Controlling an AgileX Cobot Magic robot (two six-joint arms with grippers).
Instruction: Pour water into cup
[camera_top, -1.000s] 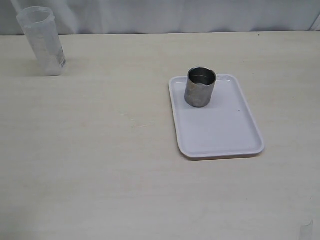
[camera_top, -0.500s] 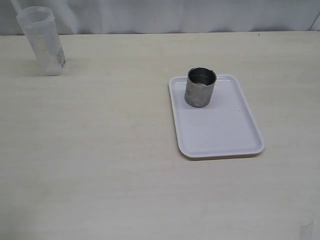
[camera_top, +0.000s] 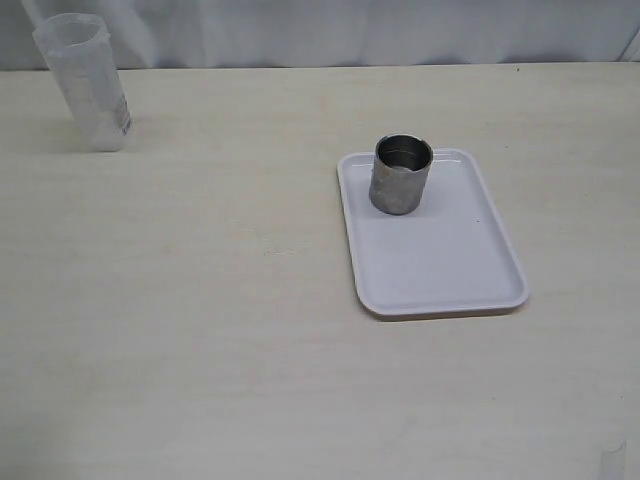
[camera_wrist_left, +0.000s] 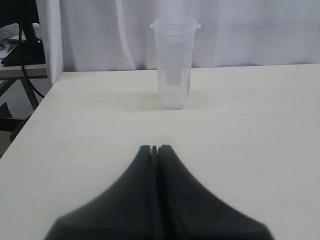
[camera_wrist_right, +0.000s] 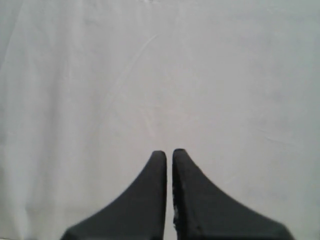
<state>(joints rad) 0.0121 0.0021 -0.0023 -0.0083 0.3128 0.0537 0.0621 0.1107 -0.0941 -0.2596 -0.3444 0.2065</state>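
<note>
The steel cup (camera_top: 402, 176) is standing on a white tray (camera_top: 450, 270), presumably to catch spills; the translucent water container (camera_top: 85, 85) is standing well apart on the counter (camera_top: 200, 300). The left end effector (camera_wrist_left: 155, 148) and right end effector (camera_wrist_right: 169, 152) are sitting pressed together, empty.

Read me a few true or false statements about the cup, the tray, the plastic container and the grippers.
1. The cup stands upright on the white tray. True.
2. The plastic container lies on its side. False: it stands upright on the table.
3. The left gripper is shut and holds nothing. True.
4. The right gripper grips the cup. False: it is shut, holding nothing.
5. The plastic container stands off the tray, apart from the cup. True.
</note>
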